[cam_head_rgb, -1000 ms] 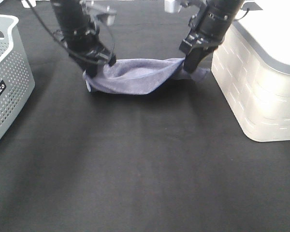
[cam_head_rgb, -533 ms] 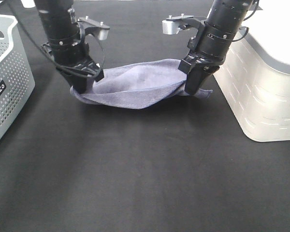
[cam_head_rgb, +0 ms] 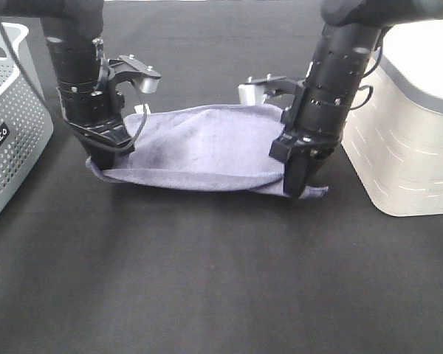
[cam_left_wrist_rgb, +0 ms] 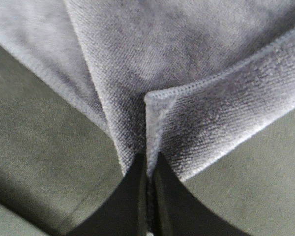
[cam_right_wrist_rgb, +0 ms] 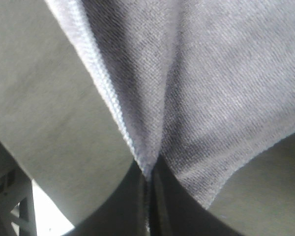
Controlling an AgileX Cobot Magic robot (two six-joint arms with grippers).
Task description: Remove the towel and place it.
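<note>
The grey-purple towel (cam_head_rgb: pixel 199 151) hangs stretched between my two grippers, low over the black table; its front edge sags near the cloth. My left gripper (cam_head_rgb: pixel 105 158) is shut on the towel's left corner. My right gripper (cam_head_rgb: pixel 295 184) is shut on its right corner. The left wrist view shows the hemmed towel (cam_left_wrist_rgb: pixel 187 88) pinched between closed fingers (cam_left_wrist_rgb: pixel 135 196). The right wrist view shows the towel (cam_right_wrist_rgb: pixel 211 83) clamped the same way between its fingers (cam_right_wrist_rgb: pixel 137 196). The white tag is visible at the towel's back left edge.
A grey perforated basket (cam_head_rgb: pixel 7 125) stands at the left edge. A white ribbed bin (cam_head_rgb: pixel 406 140) with a lid stands at the right, close to my right arm. The black table cloth (cam_head_rgb: pixel 221 280) spreads out toward the front.
Both grippers have moved toward the front of the table with the towel, and it has spread wider and flatter between them.
</note>
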